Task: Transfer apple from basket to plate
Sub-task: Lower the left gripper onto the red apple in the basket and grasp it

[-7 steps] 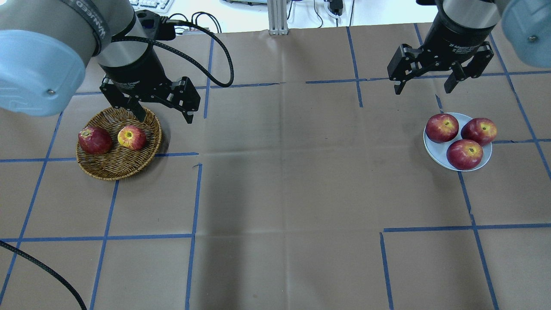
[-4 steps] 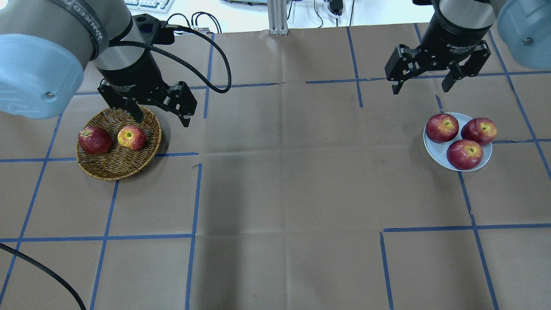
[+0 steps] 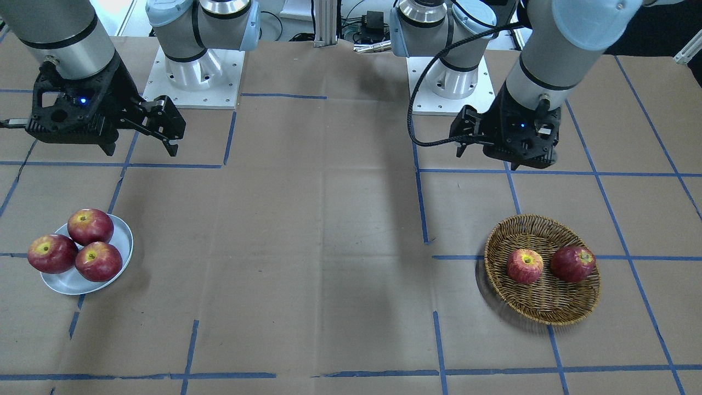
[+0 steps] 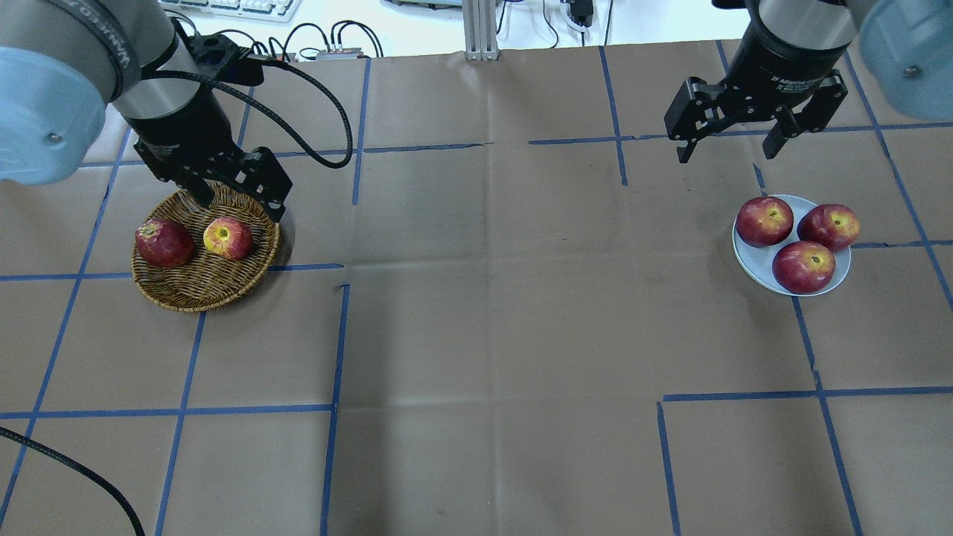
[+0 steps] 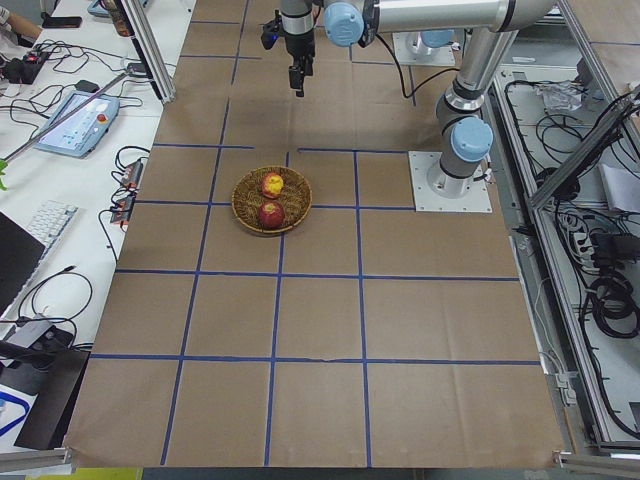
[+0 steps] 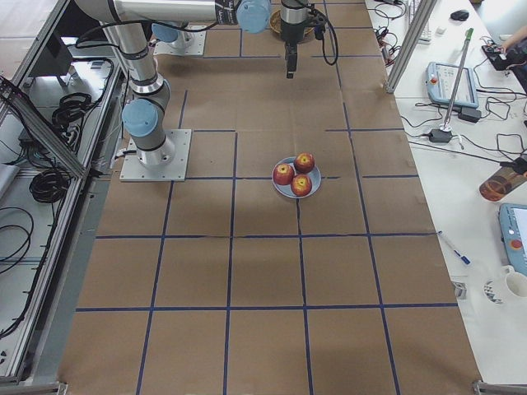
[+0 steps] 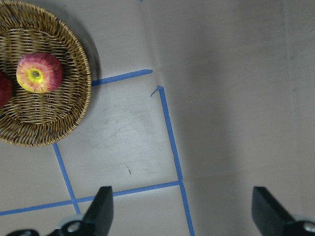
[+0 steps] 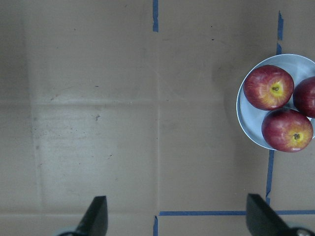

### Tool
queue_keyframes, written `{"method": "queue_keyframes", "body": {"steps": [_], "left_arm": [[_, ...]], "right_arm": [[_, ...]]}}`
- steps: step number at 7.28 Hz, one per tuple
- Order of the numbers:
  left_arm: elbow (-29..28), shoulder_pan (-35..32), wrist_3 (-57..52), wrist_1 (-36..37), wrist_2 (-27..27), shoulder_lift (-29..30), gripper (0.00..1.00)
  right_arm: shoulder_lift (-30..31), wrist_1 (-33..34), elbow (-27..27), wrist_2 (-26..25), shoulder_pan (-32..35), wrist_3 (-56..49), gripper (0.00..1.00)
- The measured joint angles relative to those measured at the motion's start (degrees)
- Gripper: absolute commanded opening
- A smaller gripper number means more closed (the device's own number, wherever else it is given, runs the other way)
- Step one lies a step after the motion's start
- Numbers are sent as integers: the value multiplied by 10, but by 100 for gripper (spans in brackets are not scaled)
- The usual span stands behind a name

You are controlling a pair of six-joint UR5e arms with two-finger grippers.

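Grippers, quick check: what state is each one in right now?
Left gripper: open, holding nothing.
Right gripper: open, holding nothing.

You've got a rough woven wicker basket (image 4: pixel 186 301), a glossy white plate (image 4: pixel 749 262), a smooth, faintly shiny apple (image 4: pixel 228 238), and matt brown paper (image 4: pixel 484 335) marked with blue tape (image 4: pixel 253 409).
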State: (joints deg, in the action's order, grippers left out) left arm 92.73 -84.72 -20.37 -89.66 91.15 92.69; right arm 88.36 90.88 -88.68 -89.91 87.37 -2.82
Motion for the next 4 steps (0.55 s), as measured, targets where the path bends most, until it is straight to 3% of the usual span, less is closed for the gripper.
{"method": "queue_keyframes", "body": {"steps": [1,4], "left_arm": [[15,30,-25,32,-1,12,99],[99,72,-122,234,1,55,99]], "right_arm": [[0,0,0,0,0,0,100],[0,0,0,3,0,-1,100]]}}
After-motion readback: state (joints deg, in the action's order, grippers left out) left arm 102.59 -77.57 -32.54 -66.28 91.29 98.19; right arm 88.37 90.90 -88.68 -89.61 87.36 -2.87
